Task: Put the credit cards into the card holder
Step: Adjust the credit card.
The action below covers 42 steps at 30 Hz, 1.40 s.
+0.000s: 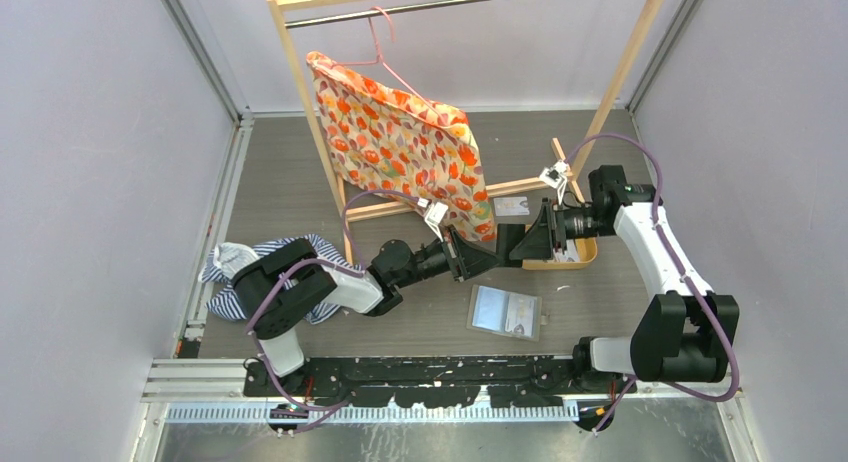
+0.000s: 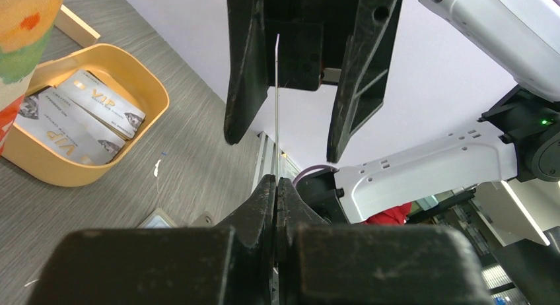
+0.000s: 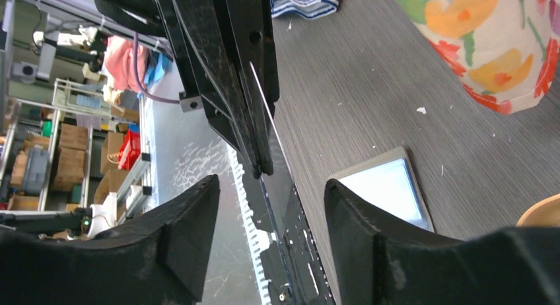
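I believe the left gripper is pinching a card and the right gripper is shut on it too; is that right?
Not quite: the left gripper does pinch the card, but the right gripper is open, as the right wrist view shows.

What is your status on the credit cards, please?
Left gripper shut on thin black plastic card. Right gripper open, fingers either side of it. Grey-brown folding card holder open on grey table, uncovered.
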### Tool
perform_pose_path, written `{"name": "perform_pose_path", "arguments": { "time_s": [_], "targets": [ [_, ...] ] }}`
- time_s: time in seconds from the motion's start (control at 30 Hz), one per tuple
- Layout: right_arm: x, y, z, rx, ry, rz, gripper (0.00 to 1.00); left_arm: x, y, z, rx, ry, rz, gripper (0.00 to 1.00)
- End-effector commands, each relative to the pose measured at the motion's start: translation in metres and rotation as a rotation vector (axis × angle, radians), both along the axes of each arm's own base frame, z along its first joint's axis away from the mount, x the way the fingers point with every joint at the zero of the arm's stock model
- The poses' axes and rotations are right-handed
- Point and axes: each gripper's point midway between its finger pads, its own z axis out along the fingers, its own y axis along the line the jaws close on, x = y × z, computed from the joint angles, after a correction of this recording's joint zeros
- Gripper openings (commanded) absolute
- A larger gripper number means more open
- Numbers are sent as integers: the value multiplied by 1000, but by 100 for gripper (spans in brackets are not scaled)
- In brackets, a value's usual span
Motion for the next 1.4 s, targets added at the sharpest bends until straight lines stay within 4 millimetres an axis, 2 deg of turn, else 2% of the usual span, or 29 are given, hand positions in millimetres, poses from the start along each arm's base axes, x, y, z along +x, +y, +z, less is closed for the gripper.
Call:
{"name": "perform_pose_path", "arguments": {
  "time_s": [0.0, 0.1, 0.23, 0.3, 0.4, 0.43, 0.6, 0.7, 0.77, 0.87, 0.97, 1.07, 1.13, 1.2, 1.27, 1.37],
  "targets": [
    [17, -1, 24, 73, -12, -50, 59, -5, -3, 22, -73, -42, -35, 0],
    [24, -7, 30, 83, -12, -81, 52, -6, -2, 22, -72, -39, -39, 0],
    [24, -12, 27, 59, -17, -101, 43, -6, -1, 19, -66, -33, -31, 0],
    [23, -12, 27, 57, -28, -104, 32, -6, -1, 18, -66, -28, -33, 0],
    [20, -12, 26, 49, -45, -105, 4, -4, -1, 15, -63, -14, -24, 1],
    [20, -13, 24, 33, -50, -107, 2, -2, 0, 14, -62, -2, -8, 4],
    [15, -21, 2, -73, -93, -119, 1, 9, 26, 3, -34, 16, 125, 35],
    [10, -21, -7, -99, -118, -100, 1, 6, 48, -14, 46, 9, 189, 51],
    [2, -20, -19, -133, -142, -54, 1, 1, 60, -24, 110, 0, 204, 58],
    [-8, -19, -40, -180, -173, 14, 1, -11, 72, -39, 228, -19, 182, 60],
    [-2, -22, -52, -218, -157, -4, 1, -32, 75, -65, 430, -77, 129, 64],
    [4, -22, -56, -212, -86, -37, 1, -68, 69, -83, 646, -309, 41, 70],
    [7, -21, -56, -206, -54, -45, 1, -72, 71, -92, 719, -459, 49, 76],
    [12, -23, -56, -223, -44, -57, 1, -66, 75, -96, 726, -522, 86, 87],
    [14, -25, -57, -239, -38, -63, 1, -54, 79, -95, 719, -502, 170, 99],
    [18, -30, -58, -256, -21, -96, 1, -47, 67, -91, 716, -372, 197, 100]
  ]
}}
